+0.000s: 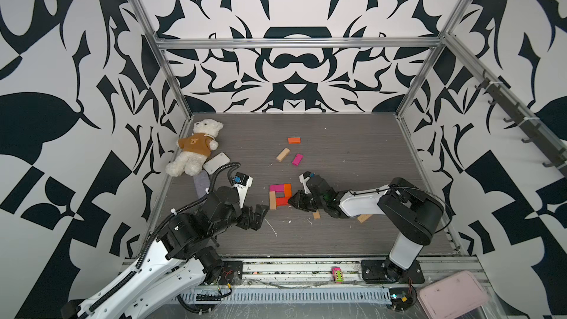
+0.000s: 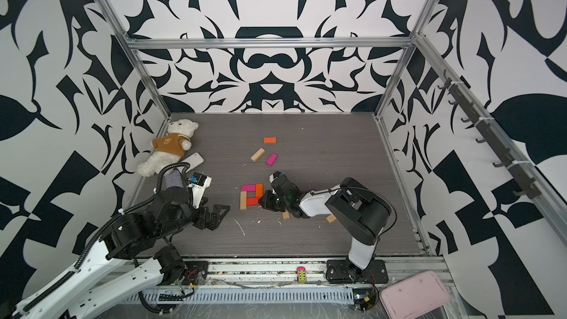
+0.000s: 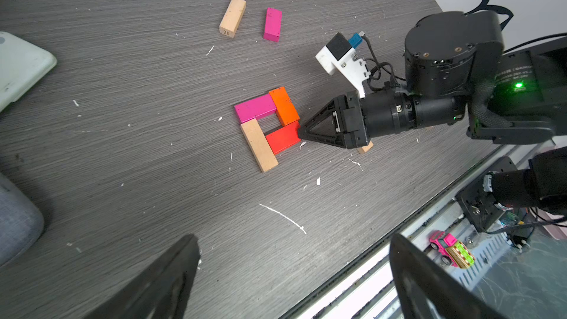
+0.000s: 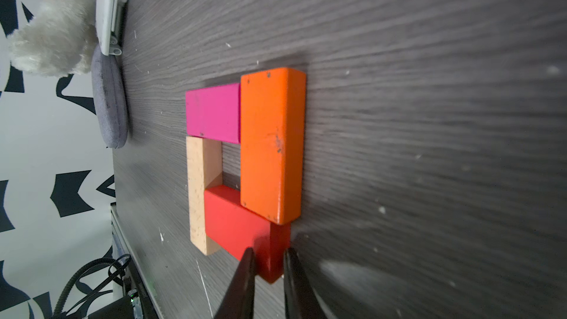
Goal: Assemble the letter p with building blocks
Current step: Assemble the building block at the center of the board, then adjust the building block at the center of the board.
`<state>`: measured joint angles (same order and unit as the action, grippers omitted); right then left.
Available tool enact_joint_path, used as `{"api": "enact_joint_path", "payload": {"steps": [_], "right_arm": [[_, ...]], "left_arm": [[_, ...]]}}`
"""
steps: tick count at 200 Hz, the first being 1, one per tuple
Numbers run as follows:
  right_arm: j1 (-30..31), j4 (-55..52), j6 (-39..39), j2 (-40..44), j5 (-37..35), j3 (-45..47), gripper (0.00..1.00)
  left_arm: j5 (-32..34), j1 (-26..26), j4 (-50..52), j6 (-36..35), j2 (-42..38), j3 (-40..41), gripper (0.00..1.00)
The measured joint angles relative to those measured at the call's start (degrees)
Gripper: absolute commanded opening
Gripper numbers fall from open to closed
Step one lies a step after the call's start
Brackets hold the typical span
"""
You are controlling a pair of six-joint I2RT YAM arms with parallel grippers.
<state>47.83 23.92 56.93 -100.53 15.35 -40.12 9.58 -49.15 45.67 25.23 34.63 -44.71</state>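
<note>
Table: the dark grey wood-grain table (image 1: 337, 148) fills the cell floor, flecked with white scuffs.
Teddy bear: the white teddy bear (image 1: 196, 148) in a brown shirt lies at the far left edge, well apart from the action.
Left gripper: the left gripper (image 1: 257, 214) sits low, just left of the figure, jaws spread wide with nothing between them.
Right gripper: the right gripper (image 4: 270, 253) reaches in from the right, jaws nearly closed, tips against the end of the red block (image 4: 233, 219) — that's a touch, not a grasp.
Block figure: four blocks touch in a closed loop at mid-table, right at the right gripper's tip. The tan stem block (image 1: 272, 200) is on the left, the magenta top block (image 1: 276, 187) runs across the far side, the orange side block (image 1: 287, 190) is on the right, and the red block closes the near side.
Loose blocks: the loose orange block (image 1: 294, 140), loose tan block (image 1: 283, 154) and loose magenta block (image 1: 297, 159) lie farther back — well apart from both grippers.
Under the right arm: a small tan end (image 1: 316, 215) and a second tan end (image 1: 364, 218) peek out.
</note>
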Motion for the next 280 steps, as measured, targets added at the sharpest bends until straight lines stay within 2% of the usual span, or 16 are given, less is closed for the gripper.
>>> {"api": "enact_joint_path", "payload": {"steps": [53,85,105,142,182,225,280], "right_arm": [[0.0,-3.9,-0.4,4.4,-0.6,0.0,0.34],[-1.4,-8.3,-2.4,9.2,0.5,-0.9,0.43],[-4.7,-10.9,-4.5,10.5,2.1,-2.4,0.51],[-10.2,-16.0,-9.1,9.5,5.7,-6.2,0.61],[-10.8,-17.0,-12.0,4.9,10.0,-9.4,0.62],[-10.8,-16.7,-12.9,0.6,13.0,-10.4,0.63],[-11.0,-13.1,-13.8,-1.2,14.5,-10.1,0.64]], "left_arm": [[0.7,0.0,0.0,1.2,1.0,0.0,0.99],[1.9,0.1,-1.3,6.4,2.2,1.5,0.99],[1.1,1.6,-3.5,9.9,4.4,4.7,1.0],[-10.0,13.0,-13.0,14.5,10.0,11.9,1.0],[-23.1,21.2,-26.2,18.2,18.4,16.7,0.98],[-31.0,24.7,-37.7,21.1,27.9,18.3,0.96],[-35.6,26.7,-47.6,22.3,36.3,19.1,0.96]]}}
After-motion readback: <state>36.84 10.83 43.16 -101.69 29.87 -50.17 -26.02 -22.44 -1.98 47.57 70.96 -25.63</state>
